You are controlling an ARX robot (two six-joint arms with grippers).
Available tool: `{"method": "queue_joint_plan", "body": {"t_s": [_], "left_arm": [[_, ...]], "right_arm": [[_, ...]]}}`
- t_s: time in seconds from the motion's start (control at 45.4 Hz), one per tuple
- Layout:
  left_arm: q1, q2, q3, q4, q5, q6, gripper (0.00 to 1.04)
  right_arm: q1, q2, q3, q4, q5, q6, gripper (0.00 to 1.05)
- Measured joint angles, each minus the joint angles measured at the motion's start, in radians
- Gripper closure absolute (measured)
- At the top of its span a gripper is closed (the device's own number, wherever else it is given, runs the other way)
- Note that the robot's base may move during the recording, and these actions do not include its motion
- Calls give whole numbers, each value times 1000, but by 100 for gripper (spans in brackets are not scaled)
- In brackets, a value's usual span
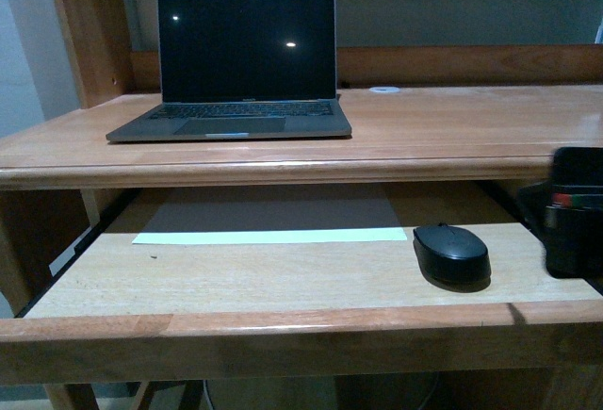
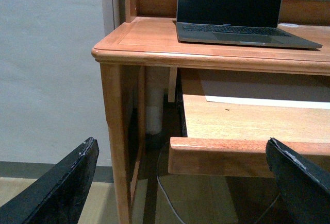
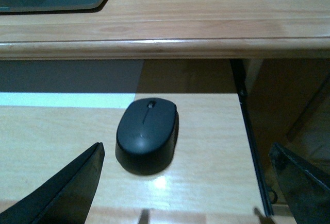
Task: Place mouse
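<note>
The small black mouse [image 1: 451,254] lies on the pull-out wooden tray [image 1: 236,278] under the desk top, towards the tray's right side. In the right wrist view the mouse [image 3: 148,134] sits on the tray just ahead of my right gripper [image 3: 185,188], closer to one finger than the other. That gripper is open, empty and not touching the mouse. It shows at the right edge of the front view [image 1: 575,212], right of the mouse. My left gripper [image 2: 180,183] is open and empty, low in front of the tray's left front corner. It is not in the front view.
A grey laptop [image 1: 240,61] stands open on the desk top [image 1: 452,127], its screen dark. A pale strip [image 1: 273,236] crosses the tray. The desk top's edge overhangs the tray's rear. A desk leg [image 2: 116,147] and a cable [image 2: 165,193] are near my left gripper.
</note>
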Motion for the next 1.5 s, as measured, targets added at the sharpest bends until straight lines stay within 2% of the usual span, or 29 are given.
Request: {"method": "queue_joint_plan", "body": {"t_s": [0.374, 0.484, 0.616, 0.903, 1.431, 1.453, 1.497], "left_arm": [[0, 0, 0, 0, 0, 0, 7], [0, 0, 0, 0, 0, 0, 7], [0, 0, 0, 0, -1, 0, 7], [0, 0, 0, 0, 0, 0, 7], [0, 0, 0, 0, 0, 0, 7], [0, 0, 0, 0, 0, 0, 7], [0, 0, 0, 0, 0, 0, 7]], "right_arm": [[8, 63, 36, 16, 29, 3, 7], [45, 84, 50, 36, 53, 2, 7], [75, 218, 153, 30, 70, 4, 7], [75, 429, 346, -55, 114, 42, 7], [43, 602, 472, -160, 39, 85, 7], [43, 602, 473, -163, 33, 84, 7], [43, 602, 473, -163, 35, 81, 16]]}}
